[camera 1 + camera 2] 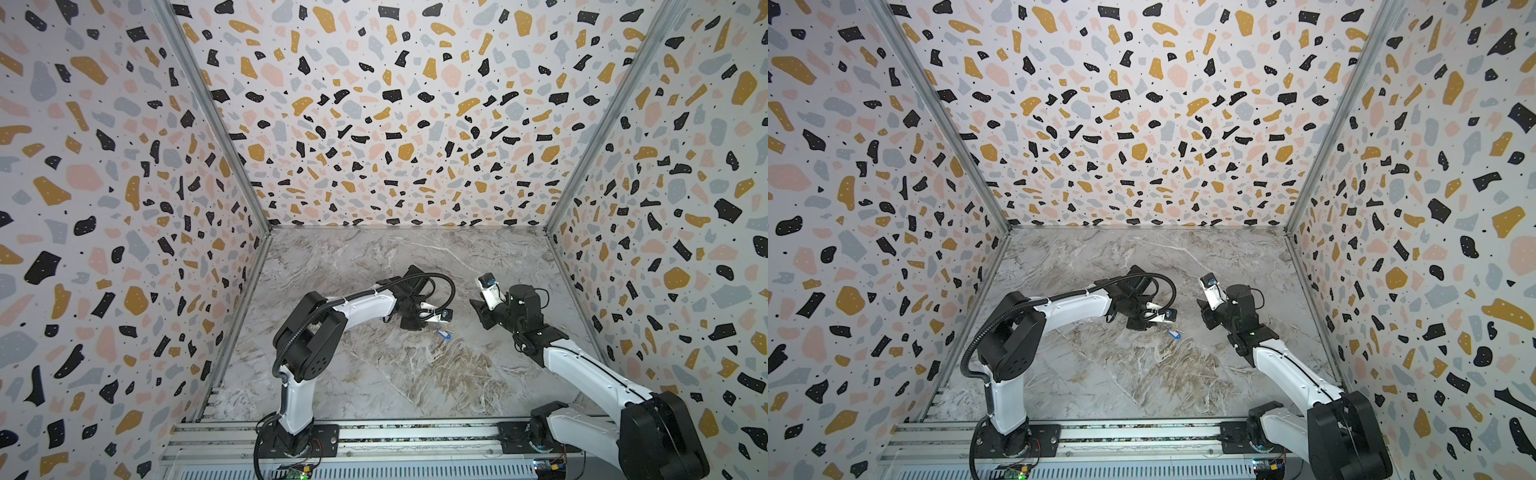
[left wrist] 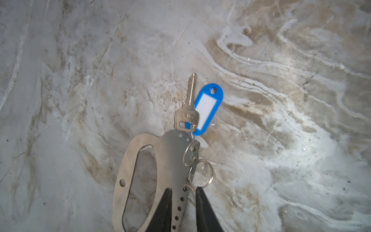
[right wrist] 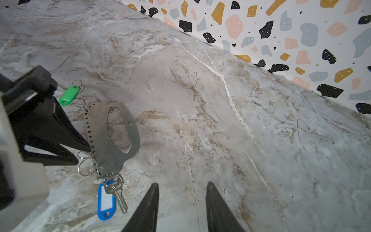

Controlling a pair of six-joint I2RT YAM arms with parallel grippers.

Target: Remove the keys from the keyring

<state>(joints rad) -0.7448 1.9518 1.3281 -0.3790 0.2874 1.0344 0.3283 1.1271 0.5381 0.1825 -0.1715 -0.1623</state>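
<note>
The keyring is a flat grey metal plate with a long oval slot, a row of small holes and thin wire rings along one edge. It lies on the marble table. A blue tagged key with a silver key hangs from a ring at the plate's end. My left gripper has narrowed its jaws astride the holed edge and a wire ring. A green tagged key lies loose beyond the plate. My right gripper hovers open and empty beside the blue tag.
In both top views the left arm covers the plate; only the blue tag shows. The right gripper stands a short way to its right. Patterned walls close three sides, and a metal rail runs along the front.
</note>
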